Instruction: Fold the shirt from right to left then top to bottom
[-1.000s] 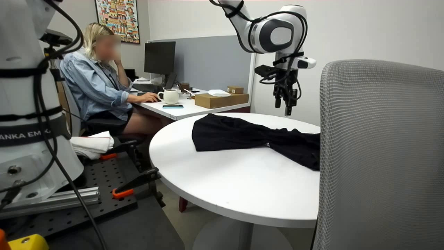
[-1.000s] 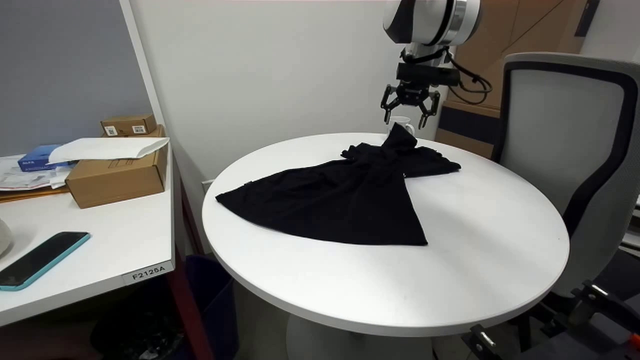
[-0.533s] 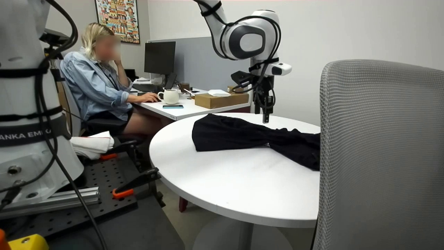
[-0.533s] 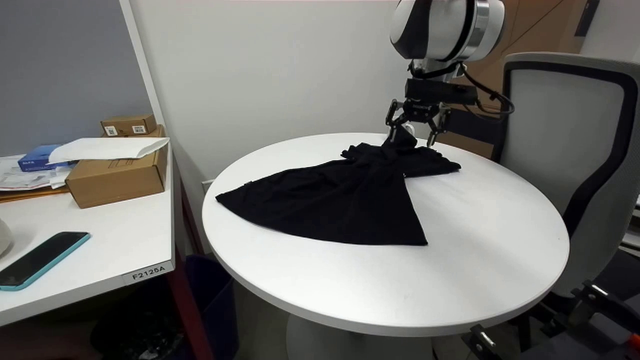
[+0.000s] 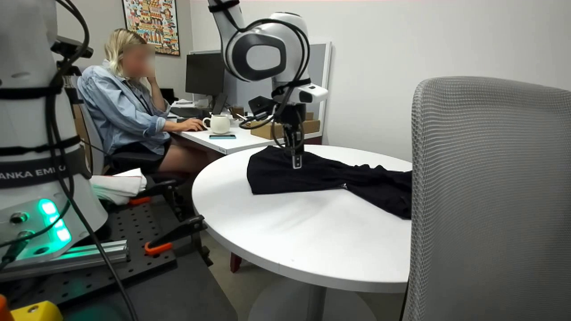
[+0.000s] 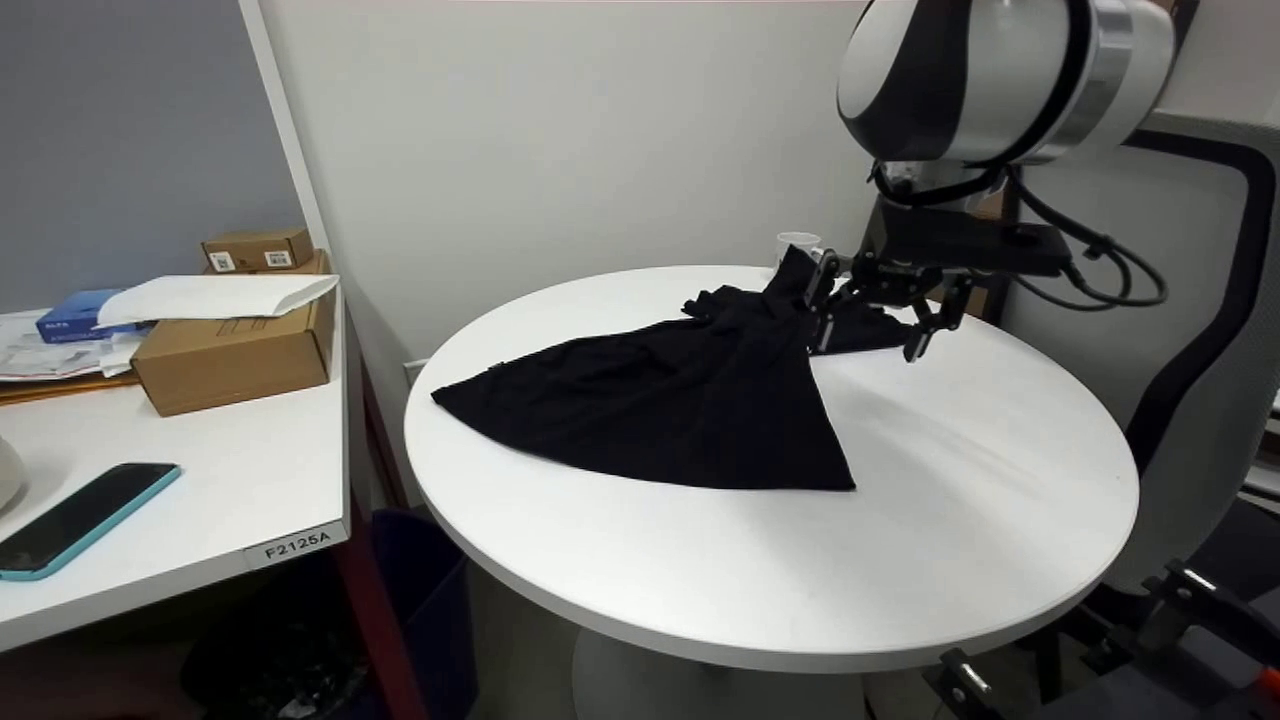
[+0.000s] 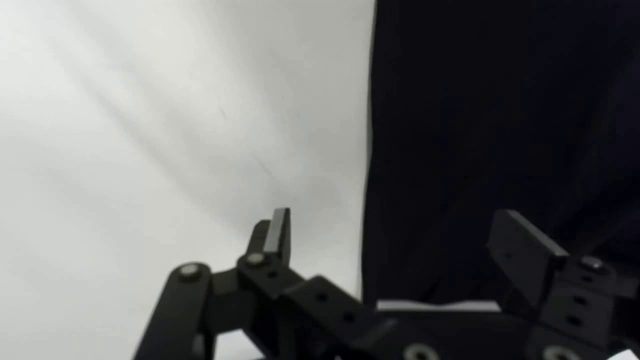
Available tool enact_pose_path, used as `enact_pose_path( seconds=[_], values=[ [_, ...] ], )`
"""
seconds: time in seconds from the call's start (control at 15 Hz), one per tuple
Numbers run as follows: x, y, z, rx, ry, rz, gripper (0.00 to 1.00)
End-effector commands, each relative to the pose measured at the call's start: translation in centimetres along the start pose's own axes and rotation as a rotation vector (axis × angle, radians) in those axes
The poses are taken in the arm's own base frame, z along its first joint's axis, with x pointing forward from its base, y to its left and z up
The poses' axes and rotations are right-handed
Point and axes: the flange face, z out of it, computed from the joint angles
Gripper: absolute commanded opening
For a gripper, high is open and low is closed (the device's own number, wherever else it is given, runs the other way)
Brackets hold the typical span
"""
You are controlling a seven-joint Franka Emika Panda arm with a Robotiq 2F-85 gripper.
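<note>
A black shirt [image 6: 690, 420] lies on the round white table [image 6: 960, 560]. In an exterior view it fans out wide towards the near left and is bunched with a raised fold at its far end. The shirt [image 5: 285, 178] is partly hidden by a chair in an exterior view. My gripper [image 6: 866, 345] is open and empty above the table, near the shirt's right edge. In the wrist view the gripper [image 7: 392, 212] straddles the shirt's straight edge, one finger over the white table and one over the black cloth [image 7: 465, 125].
A mug [image 6: 798, 242] stands at the table's far edge behind the shirt. A grey mesh chair [image 5: 490, 191] stands against the table. A desk [image 6: 230, 440] with cardboard boxes [image 6: 240, 350] and a phone [image 6: 85, 515] is beside it. A person [image 5: 125, 102] sits at the desk.
My gripper has come down and moved towards the robot base, from beyond the shirt's bunched end to beside its right edge, staying open. The shirt has not moved. Green lights now show on the base.
</note>
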Motion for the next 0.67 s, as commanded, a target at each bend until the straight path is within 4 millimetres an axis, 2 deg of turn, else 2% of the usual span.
enact_pose_path(
  seconds=[0.0,0.07,0.13,0.2,0.47,0.6],
  values=[
    [-7.8,1.4,-1.7,0.02,0.022,0.002,1.0],
    [-9.9,1.9,-1.9,0.021,0.021,0.007,1.0],
    [-6.2,0.1,-0.7,0.041,0.007,0.014,1.0],
    [-7.4,0.2,-1.0,0.046,0.006,0.013,1.0],
    [-7.1,-0.7,-1.7,0.071,0.005,0.016,1.0],
    [-7.1,-0.8,-1.4,0.069,-0.013,0.018,1.0]
  ],
)
